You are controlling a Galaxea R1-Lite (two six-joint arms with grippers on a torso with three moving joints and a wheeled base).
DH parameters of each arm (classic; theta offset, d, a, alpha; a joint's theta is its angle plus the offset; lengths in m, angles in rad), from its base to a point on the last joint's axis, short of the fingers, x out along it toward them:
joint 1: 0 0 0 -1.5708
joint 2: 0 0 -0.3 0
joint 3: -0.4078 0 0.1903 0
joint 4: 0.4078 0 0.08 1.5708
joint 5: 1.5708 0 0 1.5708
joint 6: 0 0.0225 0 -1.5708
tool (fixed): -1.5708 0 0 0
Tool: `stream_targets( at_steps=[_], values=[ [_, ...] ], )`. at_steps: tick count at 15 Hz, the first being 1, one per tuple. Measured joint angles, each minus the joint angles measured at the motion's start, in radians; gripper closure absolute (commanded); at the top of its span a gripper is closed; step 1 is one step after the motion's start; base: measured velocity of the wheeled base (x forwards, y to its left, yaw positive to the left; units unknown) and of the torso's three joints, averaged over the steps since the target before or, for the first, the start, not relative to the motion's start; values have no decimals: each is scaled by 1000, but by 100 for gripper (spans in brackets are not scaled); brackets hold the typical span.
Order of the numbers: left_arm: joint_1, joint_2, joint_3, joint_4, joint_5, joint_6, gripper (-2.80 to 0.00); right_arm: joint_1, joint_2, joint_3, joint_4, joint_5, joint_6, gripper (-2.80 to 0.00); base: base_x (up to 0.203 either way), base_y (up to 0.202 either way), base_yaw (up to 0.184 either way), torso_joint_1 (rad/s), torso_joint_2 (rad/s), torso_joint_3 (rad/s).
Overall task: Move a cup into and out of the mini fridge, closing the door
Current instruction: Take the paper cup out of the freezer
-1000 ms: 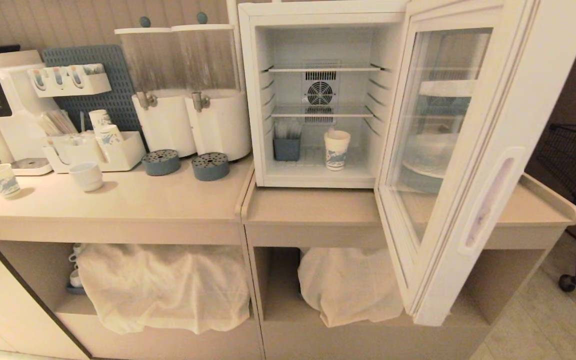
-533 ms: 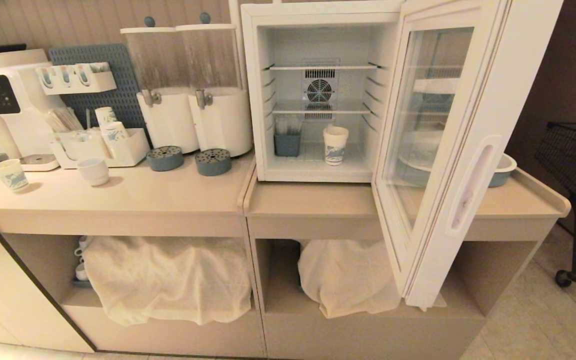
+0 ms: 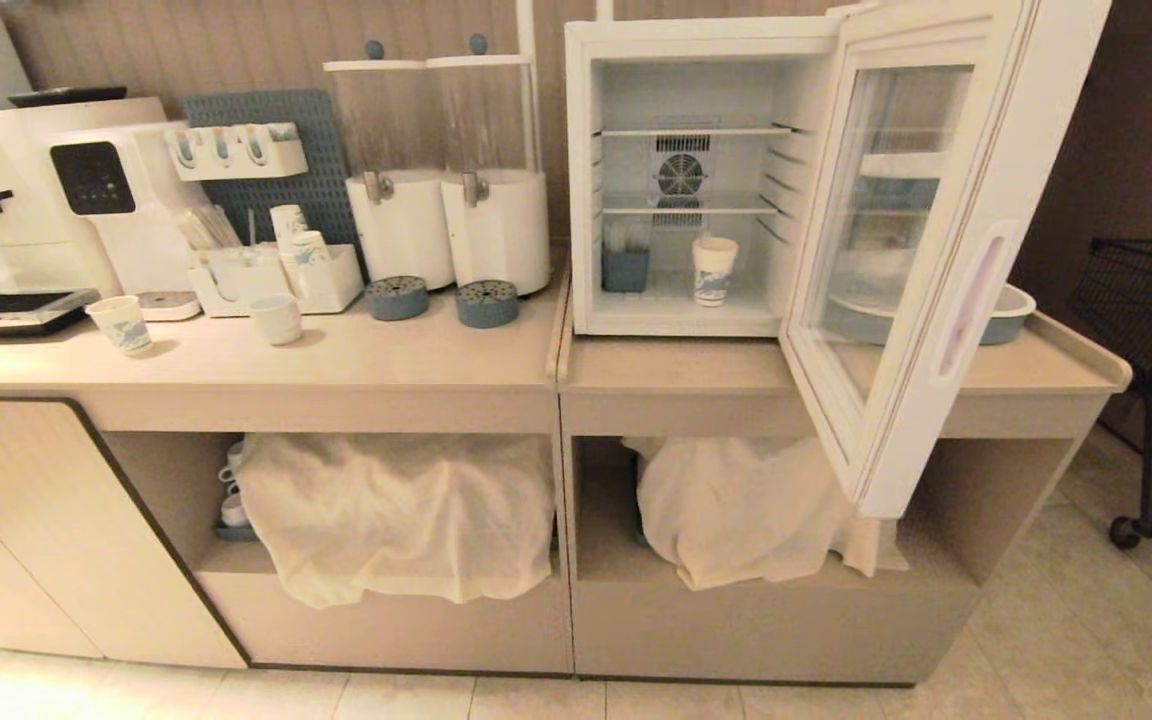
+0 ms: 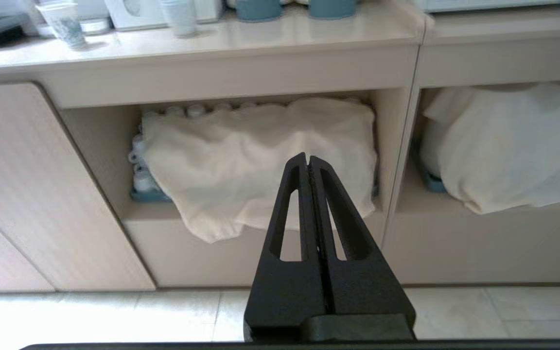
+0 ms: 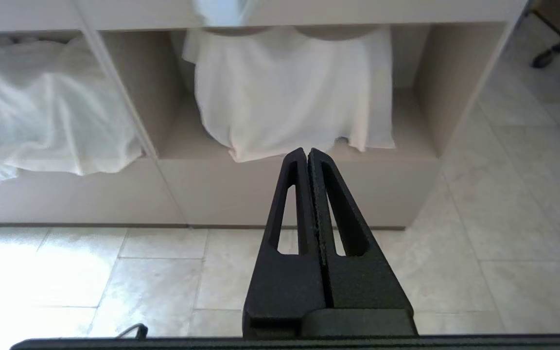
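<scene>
cup (image 3: 714, 270): upright on the floor of the mini fridge (image 3: 681, 180), beside a small blue holder (image 3: 625, 270)
door (image 3: 921, 240): swung wide, overhanging the tabletop (image 3: 636, 365)
left gripper (image 4: 308, 163): pressed together, empty, low before the cabinet
right gripper (image 5: 307, 155): same, empty
risk: an arm reaching in may clip the door's edge or tip the light cup

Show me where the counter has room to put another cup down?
Bare counter runs in front of the blue drip trays, from the ceramic mug rightward. Another strip lies before the mini fridge, beside its open door. By the cup organizer it is crowded.
</scene>
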State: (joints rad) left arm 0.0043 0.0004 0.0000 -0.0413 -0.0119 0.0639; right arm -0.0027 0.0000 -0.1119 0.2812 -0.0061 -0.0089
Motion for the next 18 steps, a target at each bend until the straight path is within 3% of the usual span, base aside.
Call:
stream_targets(
  at_steps=[18],
  values=[
    [1,0,0,2,0,3,0,1,0,0,-1,0,0,0,2,185,-2,1,3,2]
  ],
)
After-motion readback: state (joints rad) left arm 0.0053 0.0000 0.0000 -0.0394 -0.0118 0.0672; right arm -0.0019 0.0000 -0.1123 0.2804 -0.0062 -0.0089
